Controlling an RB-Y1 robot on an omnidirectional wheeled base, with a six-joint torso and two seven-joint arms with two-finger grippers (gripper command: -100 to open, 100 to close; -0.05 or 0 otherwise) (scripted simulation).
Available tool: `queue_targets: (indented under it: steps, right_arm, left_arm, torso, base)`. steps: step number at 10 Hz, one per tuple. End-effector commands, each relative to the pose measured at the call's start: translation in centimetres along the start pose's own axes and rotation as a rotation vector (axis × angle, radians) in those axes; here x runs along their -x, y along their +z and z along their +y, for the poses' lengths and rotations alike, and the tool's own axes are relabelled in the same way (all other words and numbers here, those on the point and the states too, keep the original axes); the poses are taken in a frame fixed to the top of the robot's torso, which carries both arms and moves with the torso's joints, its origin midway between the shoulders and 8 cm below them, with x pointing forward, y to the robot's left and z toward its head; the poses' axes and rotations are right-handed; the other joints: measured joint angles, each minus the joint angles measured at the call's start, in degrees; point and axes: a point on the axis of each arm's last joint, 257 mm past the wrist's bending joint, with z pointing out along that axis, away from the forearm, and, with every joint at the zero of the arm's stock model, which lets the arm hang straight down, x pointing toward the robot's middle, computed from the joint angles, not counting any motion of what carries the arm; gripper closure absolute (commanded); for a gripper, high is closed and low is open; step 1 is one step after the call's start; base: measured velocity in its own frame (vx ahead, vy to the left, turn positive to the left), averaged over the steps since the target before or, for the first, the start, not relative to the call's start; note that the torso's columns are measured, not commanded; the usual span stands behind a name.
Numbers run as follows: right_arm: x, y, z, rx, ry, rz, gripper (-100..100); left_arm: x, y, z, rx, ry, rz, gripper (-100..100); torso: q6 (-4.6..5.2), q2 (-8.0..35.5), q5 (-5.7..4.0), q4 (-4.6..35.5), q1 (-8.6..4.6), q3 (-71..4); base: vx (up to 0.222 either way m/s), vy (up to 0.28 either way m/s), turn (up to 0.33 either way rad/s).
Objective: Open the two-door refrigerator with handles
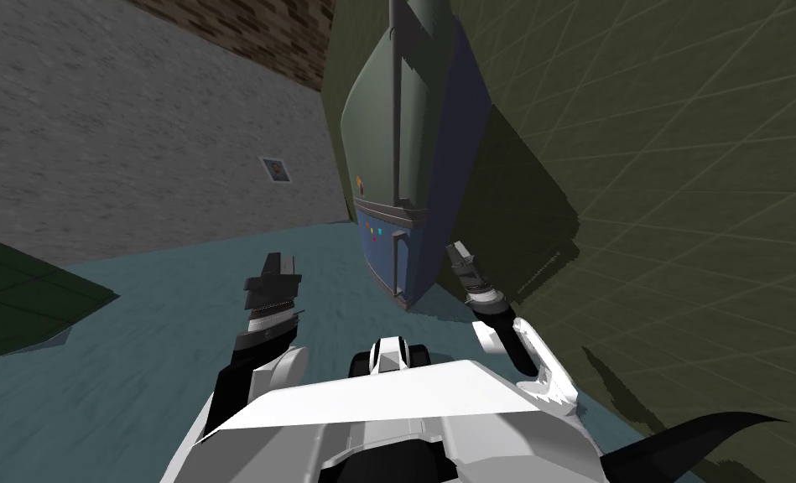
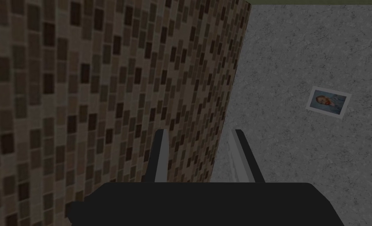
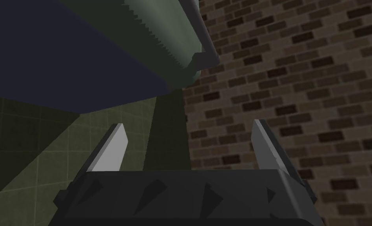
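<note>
Beyond and to the right of the right gripper (image 1: 457,249), an olive tiled wall (image 1: 681,168). Under both grippers, a teal floor (image 1: 161,352). Far past the left gripper (image 1: 278,264), a grey wall (image 1: 136,126).

Ahead of both sets of fingertips and between the two grippers, nearer the right one: the two-door refrigerator (image 1: 392,142), backed against the olive wall. Green upper door (image 1: 371,109) over a shorter blue lower door (image 1: 381,251), dark blue side turned toward the right gripper. Apart from both grippers: right fingertips near the lower door's corner without touching, left fingertips well apart.

Right fingers (image 3: 111,149) spread wide, nothing between them, aimed up along the refrigerator's side. Left fingers (image 2: 161,155) parted by a narrower gap, likewise holding nothing.

From the head: both doors together, a long grey handle (image 1: 397,109) running down the upper door and a short handle (image 1: 398,260) on the lower one, near the right fingertips and to their left. From the right wrist: the upper door's rounded green edge and the long handle's end, high beyond the fingertips against a brick ceiling (image 3: 298,98), clear of the gap between the fingers.

Smallest: a framed picture (image 1: 276,168) on the grey wall, far beyond the left fingertips, and coloured dots (image 1: 373,231) at the lower door's top.
</note>
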Motion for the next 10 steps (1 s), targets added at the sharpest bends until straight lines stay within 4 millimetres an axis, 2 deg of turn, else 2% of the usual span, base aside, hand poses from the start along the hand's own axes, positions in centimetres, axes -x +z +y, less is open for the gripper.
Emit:
queue_targets:
  steps: [1,10]
  right_arm:
    - [-1.2,-0.1,-0.4,0.017,-0.150,0.060,-100]
    - [-5.4,-0.7,-2.7,0.110,-0.650,0.254,-100]
  left_arm:
    - [0.0,0.0,0.0,0.000,0.000,0.000,0]
    - [0.0,0.0,0.0,0.000,0.000,0.000,0]
  torso:
    - [-0.02,0.03,0.00,0.00,-0.02,0.00]
    - [-0.02,0.05,0.02,0.01,0.02,0.02]
  base:
    - [0.058,0.036,-0.062]
    - [0.060,0.061,-0.053]
